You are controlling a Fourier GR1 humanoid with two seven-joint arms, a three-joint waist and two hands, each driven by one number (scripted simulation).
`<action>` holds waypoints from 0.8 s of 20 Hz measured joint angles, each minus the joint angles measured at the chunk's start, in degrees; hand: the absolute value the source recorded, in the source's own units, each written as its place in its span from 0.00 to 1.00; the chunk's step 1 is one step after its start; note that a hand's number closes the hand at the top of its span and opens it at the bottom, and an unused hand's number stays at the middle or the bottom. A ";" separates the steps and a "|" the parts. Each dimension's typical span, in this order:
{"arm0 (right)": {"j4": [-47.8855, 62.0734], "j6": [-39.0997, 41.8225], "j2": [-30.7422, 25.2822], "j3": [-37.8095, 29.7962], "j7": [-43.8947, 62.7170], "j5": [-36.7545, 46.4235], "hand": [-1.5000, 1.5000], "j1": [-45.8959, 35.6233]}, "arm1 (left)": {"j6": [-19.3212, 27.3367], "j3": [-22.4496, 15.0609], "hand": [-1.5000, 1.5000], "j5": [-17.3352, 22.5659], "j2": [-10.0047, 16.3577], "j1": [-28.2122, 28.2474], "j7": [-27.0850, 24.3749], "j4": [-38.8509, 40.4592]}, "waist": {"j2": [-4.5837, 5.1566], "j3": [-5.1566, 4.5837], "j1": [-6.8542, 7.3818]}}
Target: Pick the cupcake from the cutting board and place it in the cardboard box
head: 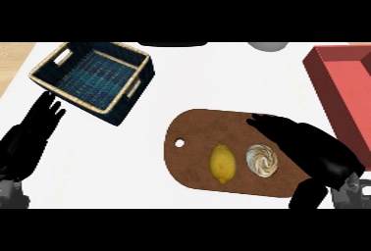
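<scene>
White counter (217, 83) is filling the view. Right fingers (272, 125) are lying straight and released, grasping nothing, pointing toward 10 o'clock over the cutting board (196, 142). Right hand (311, 147) is hovering just at 3 o'clock of the cupcake (261, 160); contact is hard to tell. Cupcake is sitting on the board's 3 o'clock side, with a lemon (223, 163) just at its 9 o'clock. Red box (337, 98) is sitting at 2 o'clock, a blue basket (134, 100) at 10 o'clock. Left hand (29, 132) is resting open at 9 o'clock, fingers up.
</scene>
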 measured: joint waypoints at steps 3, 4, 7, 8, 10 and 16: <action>0.61 0.57 1.42 0.00 -0.34 1.91 0.00 0.05 | 0.36 -0.36 0.50 -1.66 -1.50 -0.52 0.60 -0.21 | 0.00 -0.01 -0.03; 0.99 0.29 2.12 0.84 -0.15 3.24 0.00 0.29 | 0.38 -0.19 0.50 -2.08 -1.80 -0.89 0.39 0.25 | 0.00 0.00 -0.05; 2.20 0.14 3.15 1.31 -0.87 5.98 0.00 0.84 | 0.34 0.00 0.50 -3.09 -2.74 -1.62 0.87 0.31 | 0.00 0.00 -0.05; 2.29 0.36 3.44 1.20 -0.91 6.57 0.00 1.12 | -0.05 0.18 0.50 -3.27 -3.03 -1.41 0.69 0.53 | 0.00 0.00 -0.06; 3.17 0.80 3.39 0.98 -1.64 7.83 0.00 1.06 | -0.48 0.86 0.50 -3.36 -3.13 -1.14 0.96 0.28 | 0.01 0.01 -0.03; 4.87 0.76 5.03 1.36 -3.71 12.00 0.00 1.77 | -2.39 2.48 0.50 -3.82 -3.81 0.40 1.57 -0.92 | -0.01 0.00 0.01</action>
